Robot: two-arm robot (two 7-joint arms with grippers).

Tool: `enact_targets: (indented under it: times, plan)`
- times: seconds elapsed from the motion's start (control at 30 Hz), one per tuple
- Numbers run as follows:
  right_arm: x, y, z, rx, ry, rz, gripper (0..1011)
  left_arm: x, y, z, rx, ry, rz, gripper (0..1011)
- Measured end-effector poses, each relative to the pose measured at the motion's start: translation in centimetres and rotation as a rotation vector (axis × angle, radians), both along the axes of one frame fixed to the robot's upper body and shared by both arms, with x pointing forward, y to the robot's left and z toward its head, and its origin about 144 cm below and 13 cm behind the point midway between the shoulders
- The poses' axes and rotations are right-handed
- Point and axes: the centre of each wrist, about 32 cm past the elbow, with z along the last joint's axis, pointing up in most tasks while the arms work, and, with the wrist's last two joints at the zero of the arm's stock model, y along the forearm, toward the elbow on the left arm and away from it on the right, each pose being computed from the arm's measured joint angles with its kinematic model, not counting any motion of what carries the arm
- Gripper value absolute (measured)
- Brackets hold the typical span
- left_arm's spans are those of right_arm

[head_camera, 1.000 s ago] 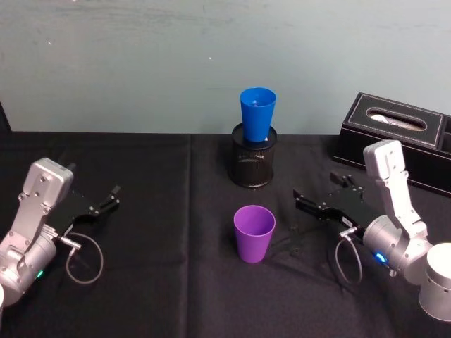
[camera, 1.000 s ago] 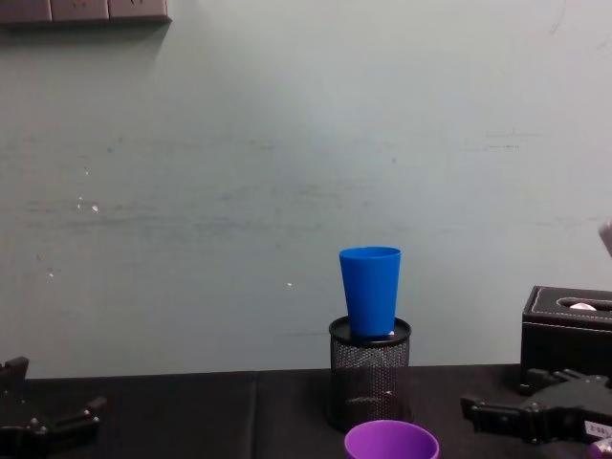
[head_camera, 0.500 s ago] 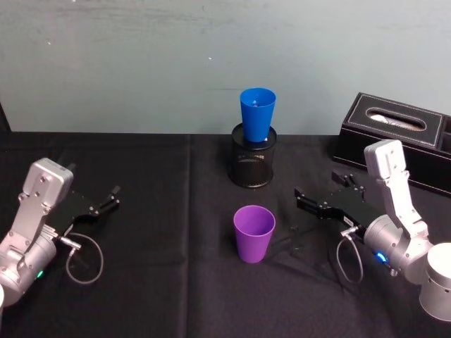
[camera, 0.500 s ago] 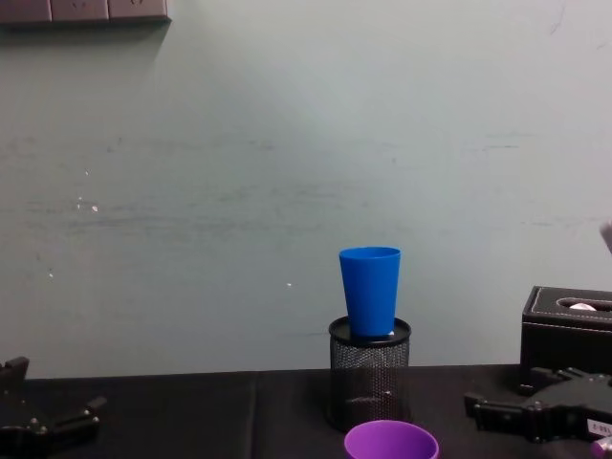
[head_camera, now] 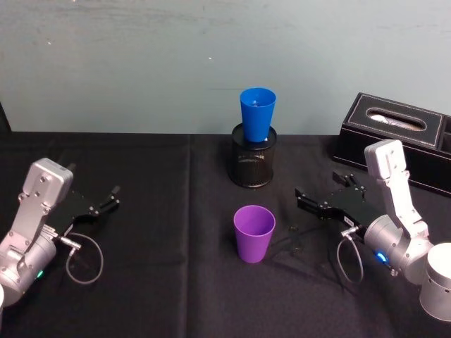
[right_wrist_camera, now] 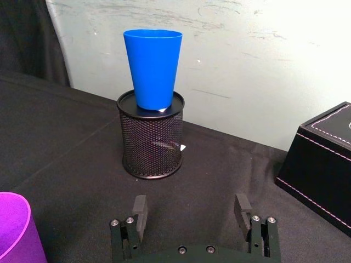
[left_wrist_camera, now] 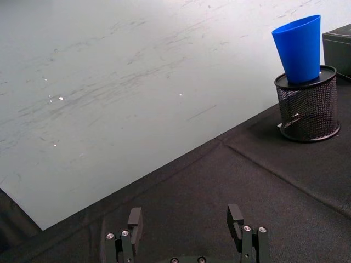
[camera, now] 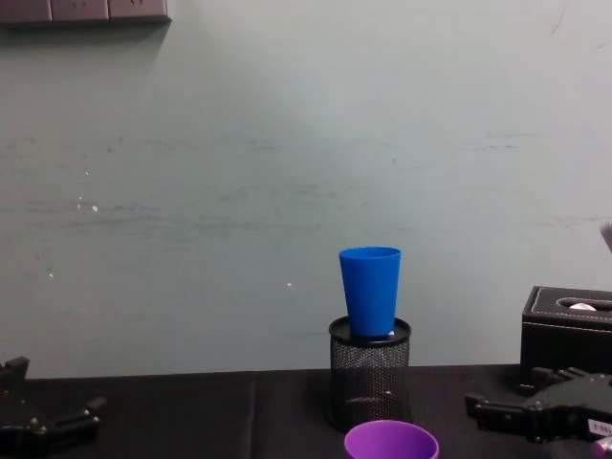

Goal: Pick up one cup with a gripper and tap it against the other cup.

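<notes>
Black cloth [head_camera: 176, 211] covers the table before a pale wall. Purple cup [head_camera: 254, 233] stands upright in front of the mesh pen holder [head_camera: 254, 163], which carries the blue cup [head_camera: 257, 115]. Right gripper [head_camera: 304, 199], fingers spread and empty, lies right of the holder; left gripper [head_camera: 113, 196], likewise spread, rests far left.

Black mesh pen holder [head_camera: 253, 163] upright at table centre, black tissue box [head_camera: 394, 139] with white stitching far right, black tablecloth [head_camera: 162, 232] over the table, pale grey-green scuffed wall [head_camera: 141, 63] behind
</notes>
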Motion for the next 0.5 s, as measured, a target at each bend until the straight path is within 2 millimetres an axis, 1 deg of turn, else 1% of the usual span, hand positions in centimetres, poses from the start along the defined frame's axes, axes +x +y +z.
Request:
enact_targets:
  times: [0.5]
  plan:
    - [0.0,0.01,0.01,0.0,-0.001,-0.002,1004,0.0,0.0,0.0,0.0,0.0,0.0,1011]
